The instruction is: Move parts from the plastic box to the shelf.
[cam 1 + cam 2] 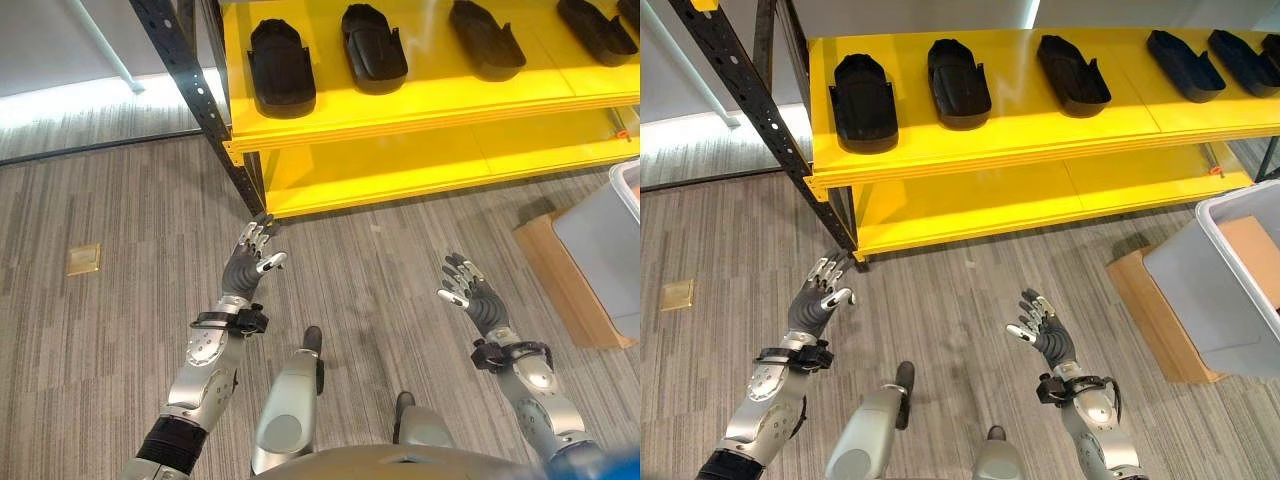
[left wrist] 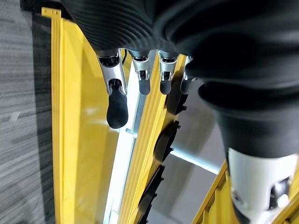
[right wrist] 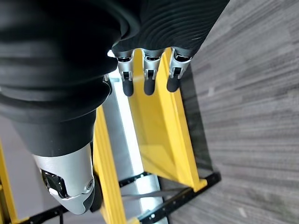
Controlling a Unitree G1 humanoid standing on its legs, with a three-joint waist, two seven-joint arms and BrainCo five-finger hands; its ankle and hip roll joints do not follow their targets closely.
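Running off the right edge, the plastic box [image 1: 1230, 290] is showing partly; both robot hands, left [image 1: 252, 258] and right [image 1: 472, 297], are hovering open, empty.

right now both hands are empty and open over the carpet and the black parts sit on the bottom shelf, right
Not quite. The black parts sit on the upper yellow shelf, not the bottom one, which looks bare in the right eye view. The rest holds: the left hand and right hand are empty and open over the carpet.
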